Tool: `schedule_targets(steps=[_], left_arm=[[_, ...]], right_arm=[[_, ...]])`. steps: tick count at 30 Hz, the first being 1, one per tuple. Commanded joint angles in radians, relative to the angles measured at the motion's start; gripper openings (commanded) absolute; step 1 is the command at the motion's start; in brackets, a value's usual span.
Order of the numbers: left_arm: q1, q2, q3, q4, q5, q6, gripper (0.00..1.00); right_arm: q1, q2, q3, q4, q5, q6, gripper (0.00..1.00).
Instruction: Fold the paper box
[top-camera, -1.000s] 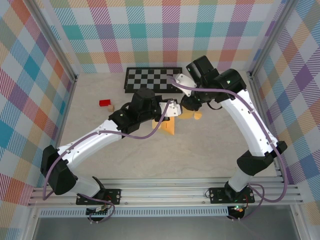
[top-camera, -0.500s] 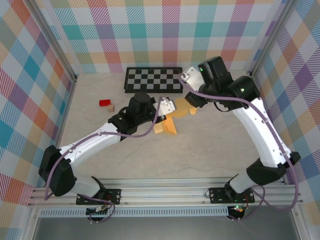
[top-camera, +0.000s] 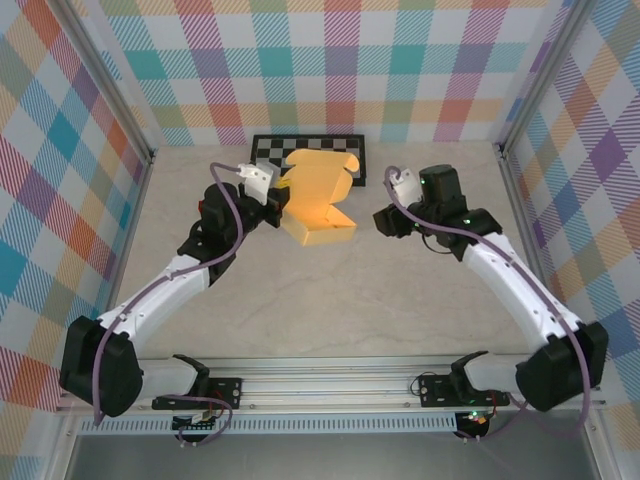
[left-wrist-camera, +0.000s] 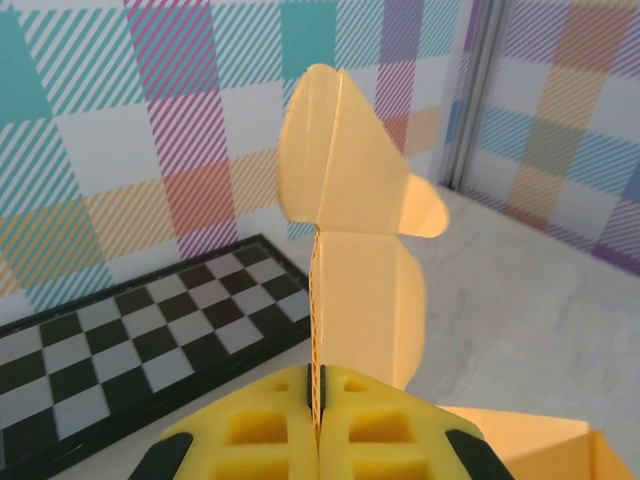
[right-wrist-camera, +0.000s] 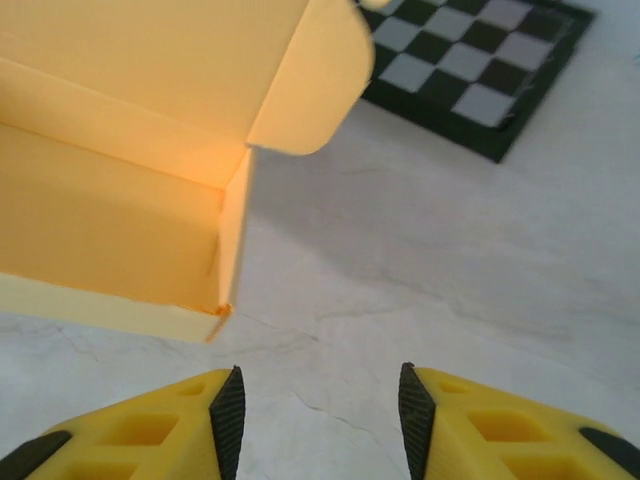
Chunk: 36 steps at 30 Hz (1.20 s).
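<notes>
1. Nothing legible: no text, label, brand, number or sign can be read in any view.
2. paper box (top-camera: 320, 190): plain tan card, no print on the faces that show.
3. checkerboard (left-wrist-camera: 120, 350): black and white squares only, no letters or numerals on the part in view.
</notes>
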Motion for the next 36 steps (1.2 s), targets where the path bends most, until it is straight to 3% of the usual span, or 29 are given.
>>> schedule_targets(steps=[1, 7, 15, 23, 36], left_arm=[[0.012, -0.050, -0.024, 0.097, 0.089, -0.078, 0.00], [0.012, -0.123, -0.055, 0.096, 0.126, -0.043, 0.00], [0.013, -0.168, -0.068, 0.101, 0.175, -0.029, 0.00], [0.012, -0.165, -0.061, 0.116, 0.195, -0.039, 0.00], [0.012, -0.168, -0.058, 0.112, 0.203, -0.040, 0.00]], right_arm=[[-0.033, 0.084, 0.015, 0.227, -0.261, 0.034, 0.43], [-0.112, 0.186, 0.012, 0.367, -0.454, 0.030, 0.44], [-0.165, 0.205, 0.060, 0.325, -0.709, -0.089, 0.44], [-0.165, 0.209, 0.125, 0.245, -0.780, -0.152, 0.42], [-0.165, 0.222, 0.203, 0.126, -0.716, -0.179, 0.36]])
